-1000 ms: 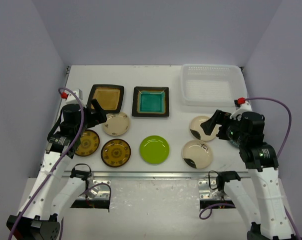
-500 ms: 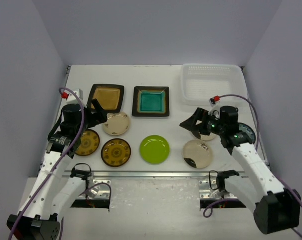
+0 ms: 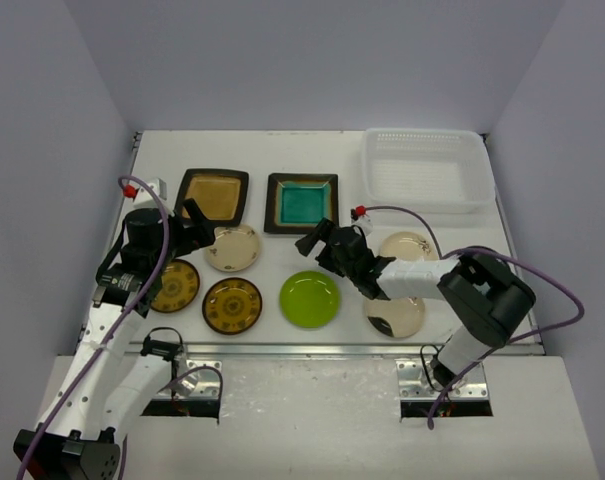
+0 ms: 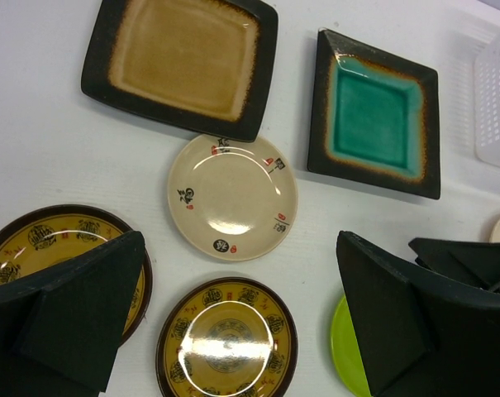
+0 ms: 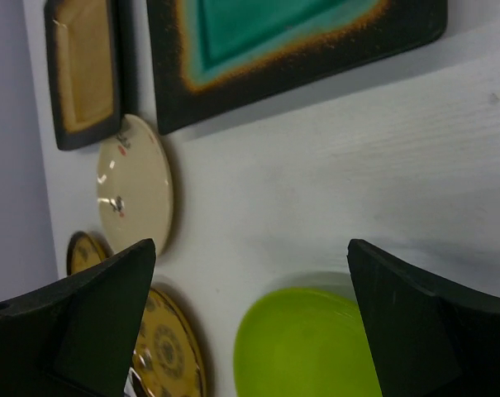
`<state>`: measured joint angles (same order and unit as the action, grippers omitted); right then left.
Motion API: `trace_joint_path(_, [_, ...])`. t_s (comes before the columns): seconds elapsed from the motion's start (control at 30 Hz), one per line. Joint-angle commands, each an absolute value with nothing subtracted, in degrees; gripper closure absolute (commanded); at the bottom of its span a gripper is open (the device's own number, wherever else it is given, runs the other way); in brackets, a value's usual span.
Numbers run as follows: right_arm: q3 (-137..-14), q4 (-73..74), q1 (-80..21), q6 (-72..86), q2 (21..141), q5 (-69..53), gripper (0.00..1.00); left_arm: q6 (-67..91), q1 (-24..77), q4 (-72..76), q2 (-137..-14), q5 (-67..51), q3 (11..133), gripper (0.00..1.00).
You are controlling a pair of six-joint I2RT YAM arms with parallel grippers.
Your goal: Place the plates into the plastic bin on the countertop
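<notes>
White translucent plastic bin (image 3: pixel 420 168) sits at the 1 o'clock corner of the countertop (image 3: pixel 312 150). All plates lie on the countertop, outside the bin:

- amber square plate (image 3: pixel 213 196) at 10 o'clock
- teal square plate (image 3: pixel 302 203) at 12
- marked cream plate (image 3: pixel 232 248) at 9
- two brown-gold plates (image 3: pixel 232 305) at 8
- lime green plate (image 3: pixel 309 299) at 6
- two blotched cream plates (image 3: pixel 394 312) at 4

Right gripper (image 3: pixel 315 240), jaws released and holding nothing, hovers between the teal square plate and the lime green plate. Left gripper (image 3: pixel 197 225), jaws also spread and empty, hangs just beside the marked cream plate, at the amber square plate's 7 o'clock corner.
</notes>
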<state>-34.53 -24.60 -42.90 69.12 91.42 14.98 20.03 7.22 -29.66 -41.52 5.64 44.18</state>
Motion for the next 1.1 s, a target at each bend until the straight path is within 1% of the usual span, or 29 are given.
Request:
trace_joint_path(0.0, [-43.50,-32.41,-47.09,78.69,98.70,32.27,0.01,20.30,7.82,-26.95,-41.31,5.10,44.21,0.00])
trace_joint_path(0.07, [-46.07,-30.99,-47.56,82.68,101.67,33.75,0.01,20.30,7.91,-26.98,-41.40,4.90,44.21,0.00])
trace_joint_path(0.13, [-47.89,-25.78,-47.72,87.34,102.96,34.87,0.01,20.30,7.91,-26.93,-41.48,4.66,44.21,0.00])
trace_joint_path(0.27, [-54.24,-13.71,-47.71,103.99,108.47,35.87,0.01,20.21,7.91,-26.89,-41.42,4.48,44.23,0.00])
trace_joint_path(0.4, [-57.22,-6.82,-47.64,111.93,111.13,35.35,0.01,20.21,7.91,-26.80,-41.23,4.20,44.20,0.00])
trace_joint_path(0.47, [-59.32,-4.27,-47.61,117.44,112.69,35.89,0.04,20.21,7.93,-26.74,-41.31,3.89,44.12,0.00])
trace_joint_path(0.57, [-61.86,-0.98,-47.22,121.10,114.43,37.89,0.10,20.21,8.00,-26.81,-41.28,3.52,44.12,0.00])
trace_joint_path(0.67, [-63.80,0.31,-46.32,123.43,117.27,38.16,0.19,20.21,8.00,-26.81,-41.00,3.60,44.12,0.00])
trace_joint_path(0.7, [-64.25,1.58,-45.60,124.51,118.33,37.95,0.25,20.21,8.00,-26.81,-40.87,3.60,44.12,0.00])
trace_joint_path(0.77, [-64.58,2.14,-44.72,126.82,119.90,37.19,0.42,20.21,8.09,-26.81,-40.69,3.52,44.12,0.00])
trace_joint_path(0.83, [-64.43,2.80,-44.42,128.23,120.36,37.41,0.48,20.21,8.10,-26.81,-40.69,3.46,44.12,0.00])
trace_joint_path(0.9, [-64.42,3.68,-44.23,129.50,120.80,37.91,0.51,20.21,8.17,-26.81,-40.69,3.27,44.12,0.00])
trace_joint_path(0.97, [-64.51,4.03,-43.87,130.48,121.36,37.71,0.58,20.21,8.26,-26.81,-40.61,3.25,44.12,0.00])
trace_joint_path(1.07, [-64.69,3.83,-43.49,131.57,122.45,36.83,0.76,20.21,8.28,-26.63,-40.56,3.18,44.12,0.00])
